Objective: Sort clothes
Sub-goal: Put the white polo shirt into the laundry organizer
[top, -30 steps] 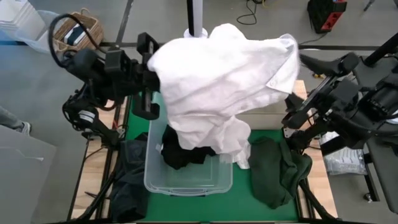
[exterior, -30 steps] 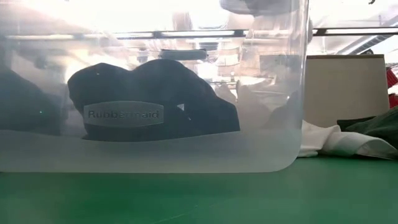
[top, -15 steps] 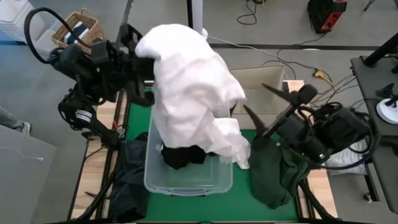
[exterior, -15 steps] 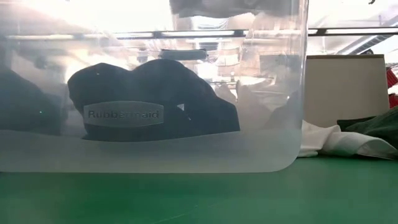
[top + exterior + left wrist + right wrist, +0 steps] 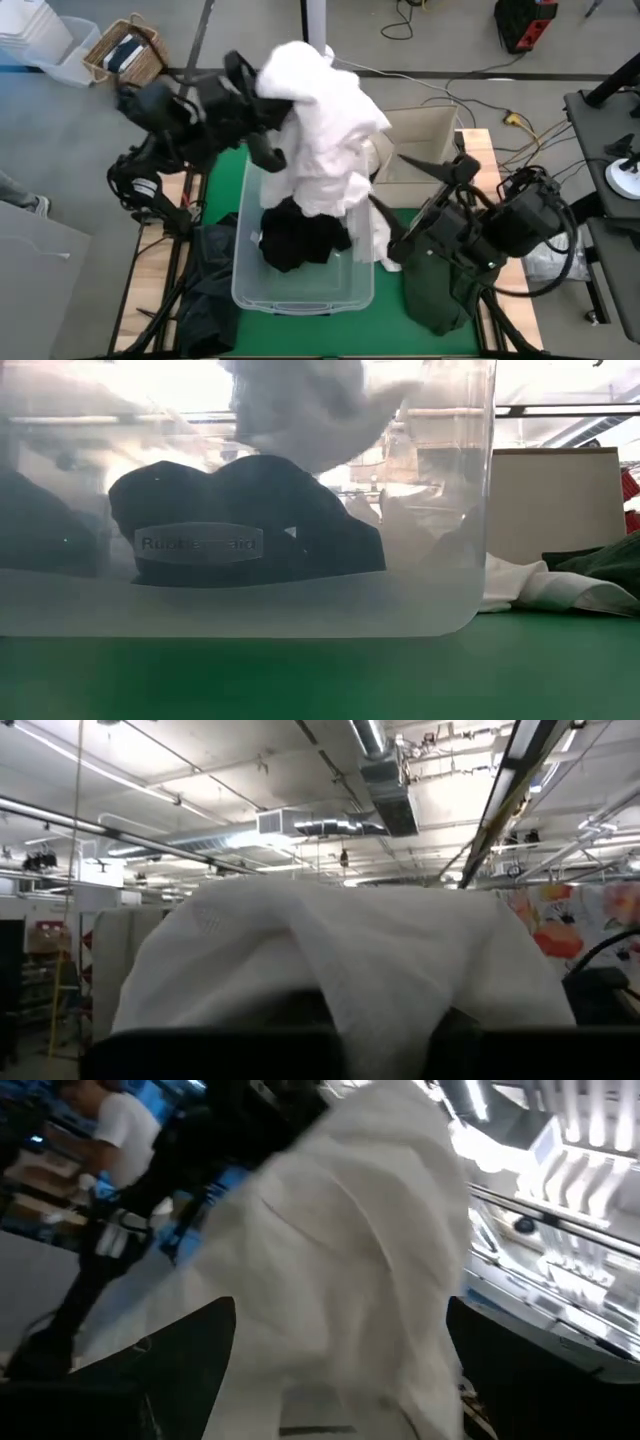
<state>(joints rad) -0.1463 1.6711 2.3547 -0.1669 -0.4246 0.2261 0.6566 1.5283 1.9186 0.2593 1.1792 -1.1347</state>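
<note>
My left gripper (image 5: 268, 105) is high over the table's far side and is shut on a white garment (image 5: 325, 130). The garment drapes over the gripper in the left wrist view (image 5: 340, 950) and hangs into the clear tub (image 5: 300, 295), above a black garment (image 5: 300, 240). It shows through the tub wall in the low view (image 5: 300, 410). My right gripper (image 5: 383, 177) is open beside the garment's right side. In the right wrist view (image 5: 340, 1370) the white cloth fills the space between its fingers; whether they touch it I cannot tell. My left gripper holds the white garment by its upper end (image 5: 290, 70), but the cloth falls over the fingers and hides the place of contact. The garment hangs slack below the gripper, bunched in several folds, and its lower part (image 5: 325, 195) reaches into the tub.
A beige cardboard box (image 5: 420, 135) stands at the far right behind the right gripper. A dark green garment (image 5: 450, 290) lies right of the tub, and a dark one (image 5: 205, 290) lies left of it. A white cloth (image 5: 540, 585) lies on the green mat beside the tub.
My right gripper has stayed open, dropped toward the near edge, and then moved left toward the hanging cloth. The garment, spread wide between both arms before, has collapsed and now hangs bunched from my left gripper, lower over the tub.
</note>
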